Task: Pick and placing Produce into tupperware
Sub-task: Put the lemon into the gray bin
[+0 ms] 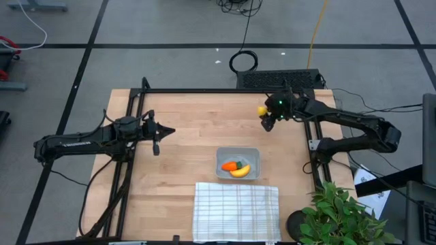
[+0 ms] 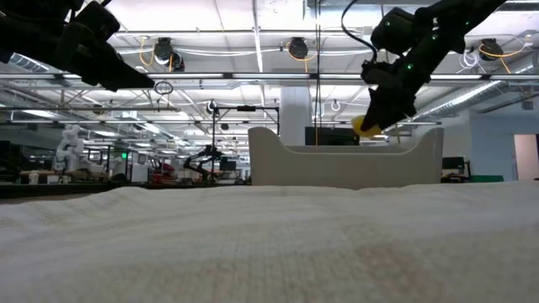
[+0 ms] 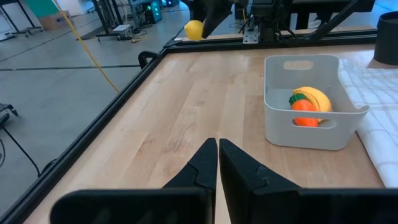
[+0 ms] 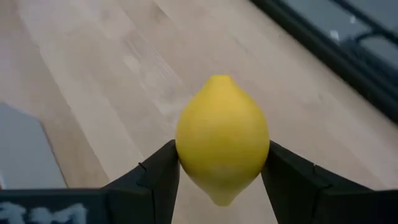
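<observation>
Right now the right gripper [image 4: 222,165] has its two fingers about half open, pressed on both sides of the lemon [image 4: 222,138]. It grips the little yellow fruit around its fat middle, with one pointy end poking out past the fingertips. The lemon is up in the air, above the bare wood of the table [image 1: 191,129], near the far right corner.

It looks like a small toy, so it is most likely light and hard. Its skin looks smooth and round, so it could slip or spin if the squeeze is too soft. The fat middle is the best place to hold it, and that is where the fingers are.

The tupperware [image 1: 223,163] sits well apart from this gripper, closer to the front of the table and over toward the left arm. The banana [image 1: 240,171] and the carrot [image 1: 231,165] lie inside it, touching each other. A white cloth [image 1: 236,211] lies just beyond the box.

The left gripper [image 3: 217,163] is shut on nothing and waits above the wood on the other side of the box.
</observation>
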